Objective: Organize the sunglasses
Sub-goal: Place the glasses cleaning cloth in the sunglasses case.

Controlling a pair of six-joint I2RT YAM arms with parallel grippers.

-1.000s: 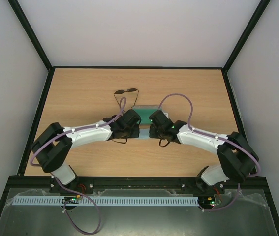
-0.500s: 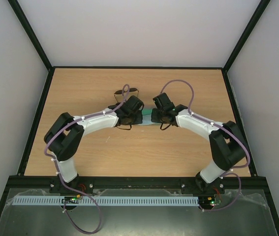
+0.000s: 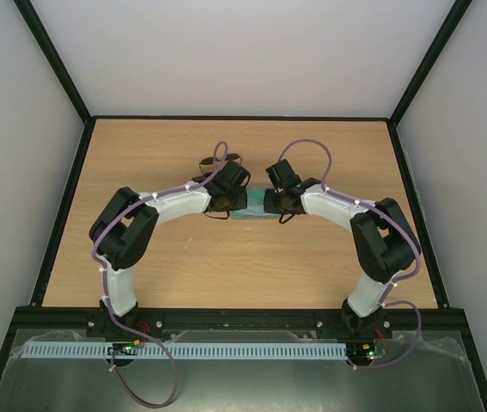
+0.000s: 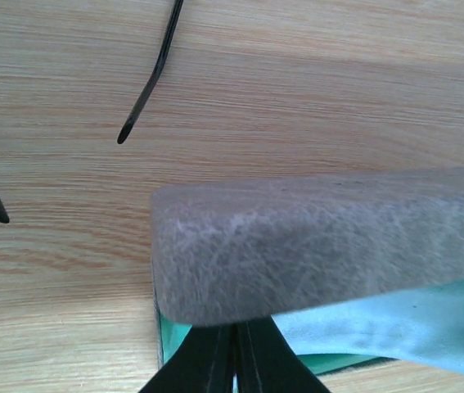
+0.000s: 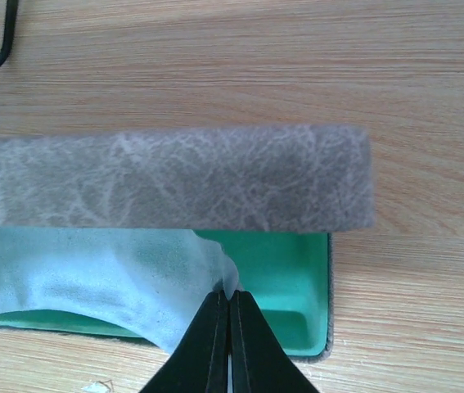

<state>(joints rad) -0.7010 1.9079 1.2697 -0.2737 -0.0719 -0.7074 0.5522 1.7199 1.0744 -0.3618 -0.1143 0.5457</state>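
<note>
The sunglasses lie on the table just beyond my left wrist, partly hidden by it. Their thin dark temple arms show in the left wrist view, and one tip shows in the right wrist view. The grey case lies open between my grippers, its lid raised over a green inside. The light blue cloth lies in the case. My right gripper is shut on a fold of the cloth. My left gripper is shut at the cloth's other end, its tips hidden under the lid.
The wooden table has a dark frame and pale walls on three sides. Both arms reach in an arc to the middle. A purple cable loops above the right wrist.
Both grippers have moved away from the bases toward the far side of the case, and the arms have stretched out. The left wrist now covers part of the sunglasses.
</note>
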